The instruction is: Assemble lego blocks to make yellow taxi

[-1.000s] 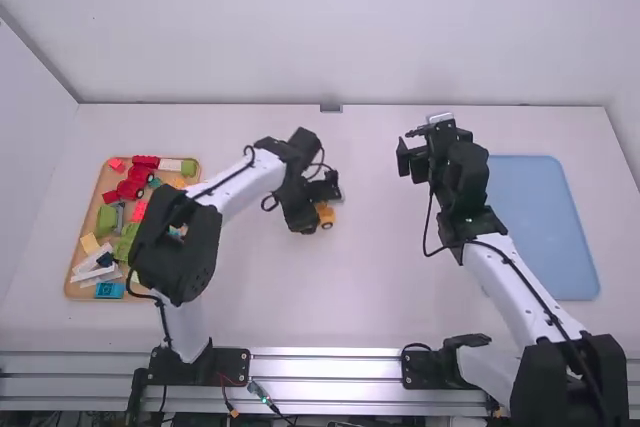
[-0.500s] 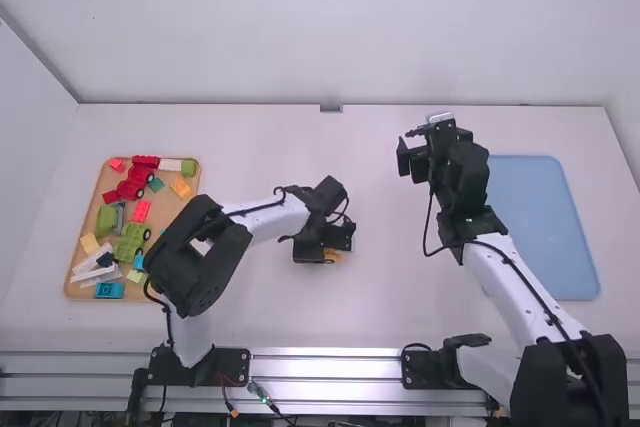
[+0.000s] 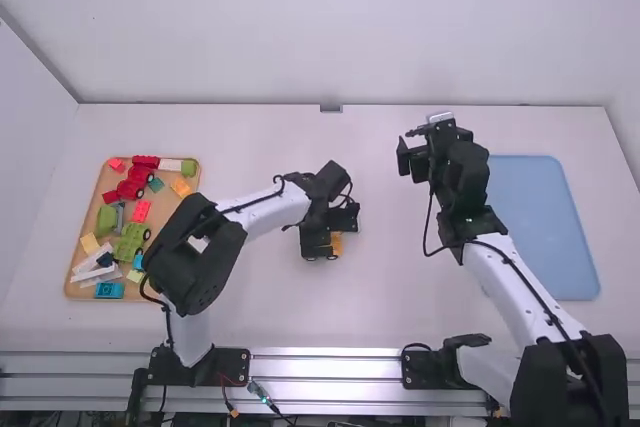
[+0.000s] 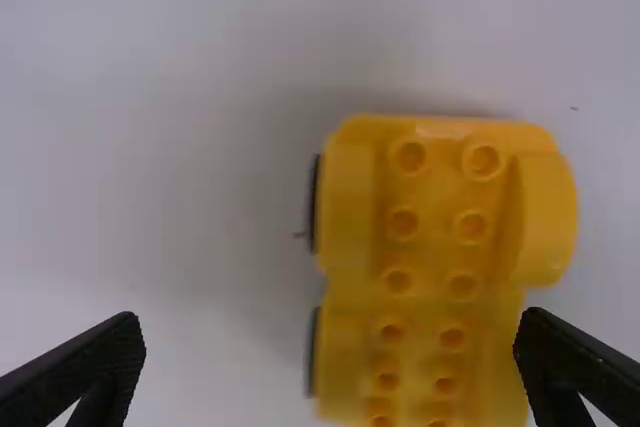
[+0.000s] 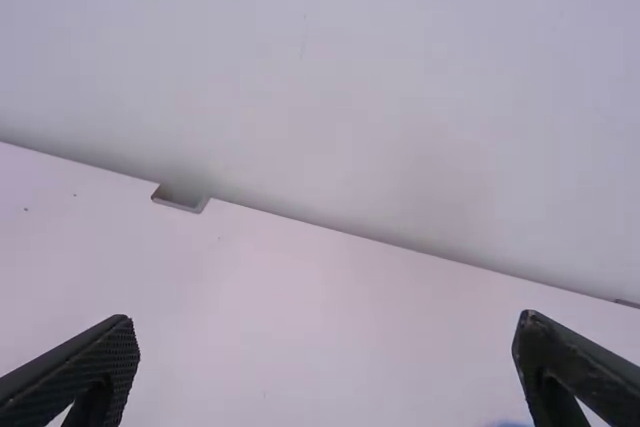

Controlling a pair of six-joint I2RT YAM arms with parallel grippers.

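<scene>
In the high view the left gripper (image 3: 332, 231) is low over the middle of the table, right at the yellow car base (image 3: 337, 245), partly covering it. In the left wrist view the studded yellow car base (image 4: 435, 247) has dark wheels along one side. The left gripper (image 4: 332, 347) is open around it, one finger close beside the car and the other well apart from it. Over the table's right half, short of its far edge, the right gripper (image 3: 418, 154) hangs away from the car. The right gripper (image 5: 328, 347) is open and holds nothing.
At the left lies a wooden tray (image 3: 73, 272) of mixed blocks, with red vehicles (image 3: 133, 185) and a green vehicle (image 3: 130, 243). A blue mat (image 3: 545, 227) lies at the right, partly under the right arm.
The left gripper has come toward the arm bases and slightly right. The yellow car base also appears nearer the bases and a little farther right. The right arm has stayed still.
</scene>
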